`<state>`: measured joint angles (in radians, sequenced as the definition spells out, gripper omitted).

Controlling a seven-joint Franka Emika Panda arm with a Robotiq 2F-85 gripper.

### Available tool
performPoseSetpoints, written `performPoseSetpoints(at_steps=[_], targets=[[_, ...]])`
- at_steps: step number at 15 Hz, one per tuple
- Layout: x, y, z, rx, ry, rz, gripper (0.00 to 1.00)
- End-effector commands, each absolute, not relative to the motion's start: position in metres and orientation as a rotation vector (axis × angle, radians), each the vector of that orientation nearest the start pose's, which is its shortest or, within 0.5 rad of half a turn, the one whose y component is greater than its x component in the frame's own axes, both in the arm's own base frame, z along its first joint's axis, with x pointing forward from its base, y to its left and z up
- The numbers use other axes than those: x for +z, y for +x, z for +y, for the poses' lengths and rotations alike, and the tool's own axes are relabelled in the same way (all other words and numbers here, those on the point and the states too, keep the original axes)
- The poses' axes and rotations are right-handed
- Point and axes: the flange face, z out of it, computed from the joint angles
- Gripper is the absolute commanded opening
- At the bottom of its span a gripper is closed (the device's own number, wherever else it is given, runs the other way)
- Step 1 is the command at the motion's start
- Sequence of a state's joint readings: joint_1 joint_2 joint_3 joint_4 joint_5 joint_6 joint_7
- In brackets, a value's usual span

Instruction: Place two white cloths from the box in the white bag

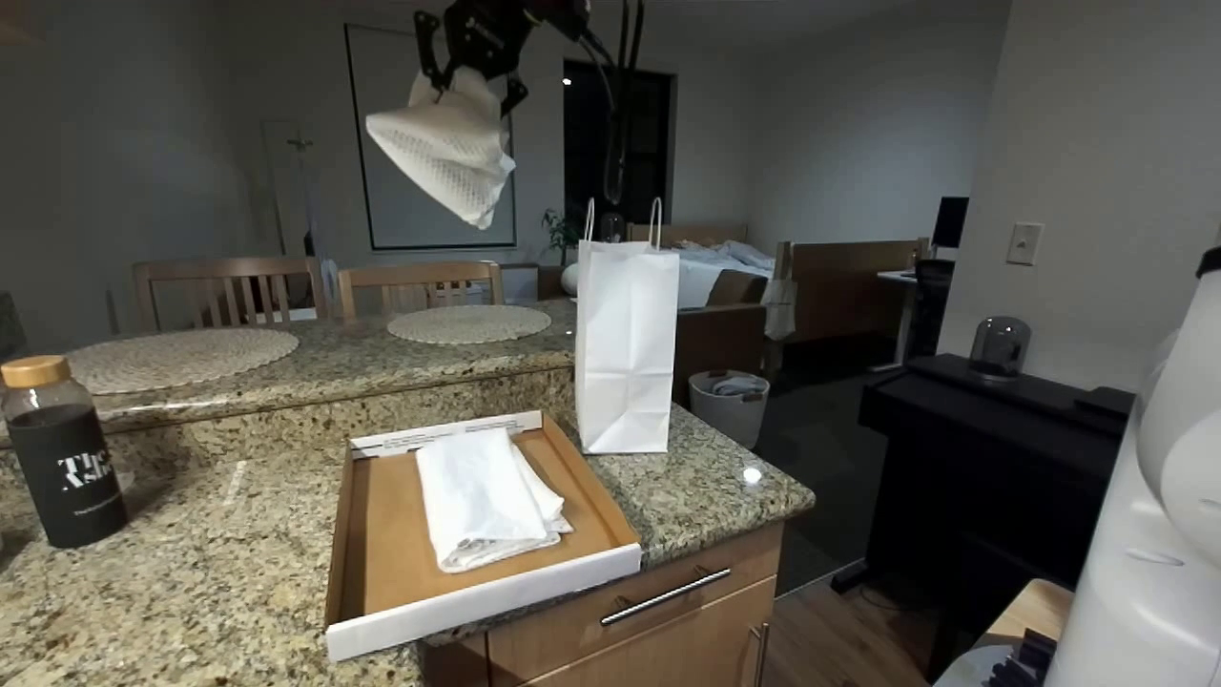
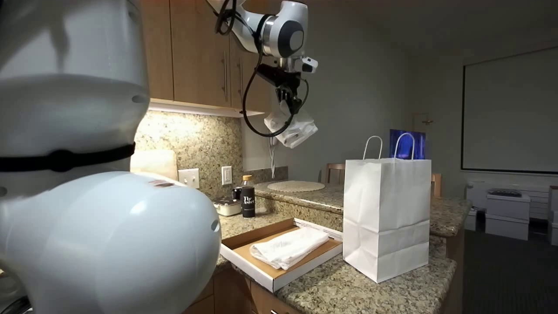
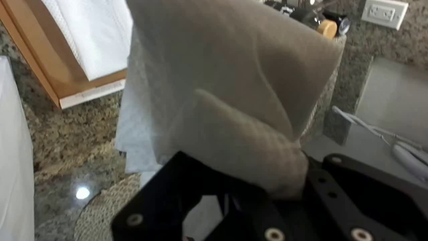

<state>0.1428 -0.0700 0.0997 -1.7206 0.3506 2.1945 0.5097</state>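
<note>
My gripper (image 1: 474, 91) is shut on a white cloth (image 1: 444, 153), high above the counter. The cloth hangs bunched from the fingers in both exterior views (image 2: 297, 131) and fills much of the wrist view (image 3: 217, 77), hiding the fingertips in part. Another folded white cloth (image 1: 486, 501) lies in the shallow cardboard box (image 1: 382, 572); it also shows in the wrist view (image 3: 97, 36). The white paper bag (image 1: 625, 343) stands upright beside the box with its handles up. The gripper is higher than the bag and off to one side. The bag's inside is hidden in all views.
A dark bottle with a wooden lid (image 1: 65, 468) stands on the granite counter. Round woven placemats (image 1: 467, 324) lie on the raised ledge behind the box. The bag stands near the counter's end. Wall cabinets (image 2: 200, 52) are behind the arm.
</note>
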Motion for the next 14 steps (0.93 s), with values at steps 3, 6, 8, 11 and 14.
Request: performPoseSetpoints(at_steps=[3, 6, 8, 11, 14], targets=[[0.697, 0.547, 0.050, -0.592, -2.568, 0.716, 0.07], [0.694, 0.549, -0.026, -0.380, -2.661, 0.872, 0.07], [0.685, 0.549, -0.063, -0.207, -2.711, 0.916, 0.07], [0.670, 0.563, -0.095, -0.002, -2.755, 0.927, 0.07], [0.657, 0.591, -0.095, 0.068, -2.787, 0.822, 0.07]])
